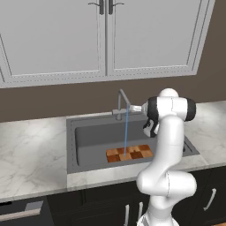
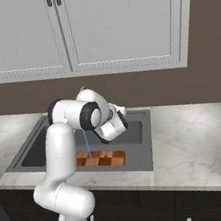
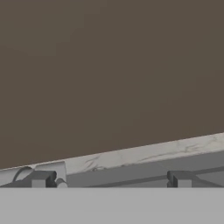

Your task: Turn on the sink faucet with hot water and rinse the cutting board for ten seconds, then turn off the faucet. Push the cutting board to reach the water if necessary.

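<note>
- Wall cabinets (image 1: 106,39): pale panelled doors with dark handles, high above the pincer, mounted on a brown wall (image 3: 109,74) that the pincer faces.
- Tabletop (image 1: 31,150): white marbled surface running to both sides of the pincer and below it; in the hand view a strip of it lies just beyond the fingertips.
- Sink (image 1: 88,137): large dark grey rectangular basin with a wide flat rim, set into the tabletop, lying below the pincer.
- Arm (image 1: 170,145): white, with dark joints, rising in front of the sink and bending over the basin's right part.
- Cutting board (image 1: 129,153): flat checkerboard of light orange and dark brown squares, lying on the sink floor near the front wall, below the pincer and nearer to the robot.
- Sink faucet (image 1: 122,103): slim grey metal, with a tall angled spout, standing on the back rim; in the hand view it sits beside the left fingertip.
- Water (image 1: 126,132): thin pale-blue vertical stream falling from the spout onto the cutting board, left of the pincer.
- Pincer (image 3: 110,180): fingertips (image 3: 41,179) spread wide apart, nothing between them, pointing toward the back rim.
</note>
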{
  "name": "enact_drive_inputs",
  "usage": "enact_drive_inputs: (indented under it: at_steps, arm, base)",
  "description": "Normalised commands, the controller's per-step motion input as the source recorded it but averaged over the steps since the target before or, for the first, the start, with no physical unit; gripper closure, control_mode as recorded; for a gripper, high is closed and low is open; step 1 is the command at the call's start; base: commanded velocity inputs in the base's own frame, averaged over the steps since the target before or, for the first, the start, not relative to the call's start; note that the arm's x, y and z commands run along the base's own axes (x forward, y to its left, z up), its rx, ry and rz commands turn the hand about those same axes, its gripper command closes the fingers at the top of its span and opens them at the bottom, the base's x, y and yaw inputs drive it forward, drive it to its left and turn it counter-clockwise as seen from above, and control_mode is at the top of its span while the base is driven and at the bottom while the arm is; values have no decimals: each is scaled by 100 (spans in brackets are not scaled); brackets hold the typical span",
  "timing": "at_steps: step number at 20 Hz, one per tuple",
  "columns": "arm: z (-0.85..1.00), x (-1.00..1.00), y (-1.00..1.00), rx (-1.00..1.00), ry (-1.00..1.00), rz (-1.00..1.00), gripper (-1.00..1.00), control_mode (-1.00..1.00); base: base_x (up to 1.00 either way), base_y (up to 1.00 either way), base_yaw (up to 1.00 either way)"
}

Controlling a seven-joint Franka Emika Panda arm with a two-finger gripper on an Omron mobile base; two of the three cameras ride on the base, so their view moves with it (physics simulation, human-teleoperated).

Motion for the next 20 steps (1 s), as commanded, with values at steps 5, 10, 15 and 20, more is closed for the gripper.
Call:
enact_drive_inputs:
  at_steps: [5, 10, 15, 20]
  arm:
    - [0, 0, 0, 0, 0, 0, -100, -100]
    - [0, 0, 0, 0, 0, 0, -100, -100]
    - [0, 0, 0, 0, 0, 0, -100, -100]
    - [0, 0, 0, 0, 0, 0, -100, -100]
  base:
    - [0, 0, 0]
    - [0, 0, 0]
    - [0, 0, 0]
    - [0, 0, 0]
